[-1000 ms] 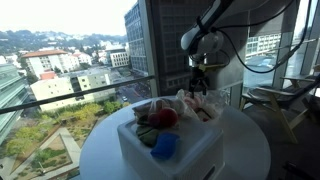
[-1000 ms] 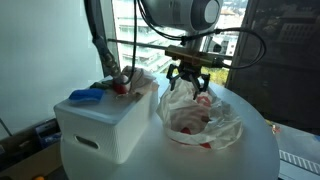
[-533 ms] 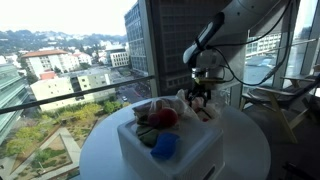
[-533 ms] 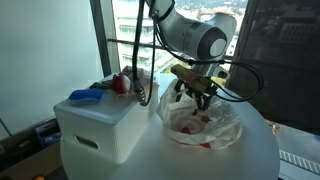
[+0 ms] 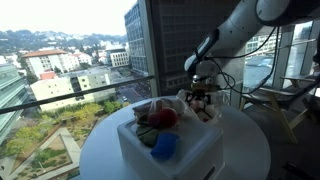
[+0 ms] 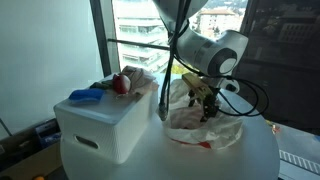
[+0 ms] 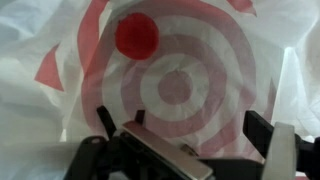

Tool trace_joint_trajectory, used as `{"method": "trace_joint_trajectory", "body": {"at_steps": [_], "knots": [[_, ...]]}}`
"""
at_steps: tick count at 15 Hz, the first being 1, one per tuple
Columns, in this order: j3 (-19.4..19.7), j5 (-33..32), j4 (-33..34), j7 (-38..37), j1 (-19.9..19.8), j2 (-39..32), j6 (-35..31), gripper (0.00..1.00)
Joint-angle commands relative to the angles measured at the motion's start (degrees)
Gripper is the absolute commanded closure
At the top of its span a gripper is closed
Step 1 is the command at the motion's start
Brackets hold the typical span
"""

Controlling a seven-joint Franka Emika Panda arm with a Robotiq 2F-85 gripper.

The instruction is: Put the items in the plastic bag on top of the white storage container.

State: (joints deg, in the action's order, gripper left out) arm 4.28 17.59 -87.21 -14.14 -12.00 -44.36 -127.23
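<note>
A white plastic bag with red target rings (image 6: 212, 130) lies crumpled on the round white table, next to the white storage container (image 6: 100, 130); it also shows in an exterior view (image 5: 186, 100). A blue item (image 6: 87, 95) and a red item (image 6: 121, 83) sit on top of the container (image 5: 190, 150). My gripper (image 6: 206, 103) is low, down at the bag's top (image 5: 203, 99). In the wrist view the bag (image 7: 175, 70) fills the frame and the gripper's fingers (image 7: 183, 122) stand wide apart over it, open. What is inside the bag is hidden.
The round table (image 6: 250, 160) stands by a large window (image 5: 70, 50) with a railing. Its edge is close around the container and bag. A dark panel (image 6: 280, 50) stands behind the table, and the arm's cables hang near the bag.
My arm has come down and the gripper has dropped from above the bag to the bag's top. The container and its items have not moved.
</note>
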Motion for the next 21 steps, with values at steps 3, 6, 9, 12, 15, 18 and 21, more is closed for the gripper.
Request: {"method": "trace_joint_trajectory", "body": {"at_steps": [3, 6, 9, 12, 15, 18, 21], "knots": [[1.25, 1.07, 5.91, -10.24, 2.07, -5.78, -4.69, 0.00], [2.49, 0.60, 4.90, -16.31, 3.90, -6.74, -8.30, 0.00], [4.43, -0.13, 3.23, -21.48, 6.34, -7.23, -13.23, 0.00], [6.08, -0.90, 1.13, -25.45, 8.46, -6.99, -17.08, 0.00], [8.00, -1.77, -1.69, -28.93, 10.33, -6.10, -21.86, 0.00], [9.36, -1.67, -3.32, -31.46, 10.75, -5.58, -24.26, 0.00], [10.68, -2.13, -3.81, -33.30, 10.88, -5.71, -25.13, 0.01]]}}
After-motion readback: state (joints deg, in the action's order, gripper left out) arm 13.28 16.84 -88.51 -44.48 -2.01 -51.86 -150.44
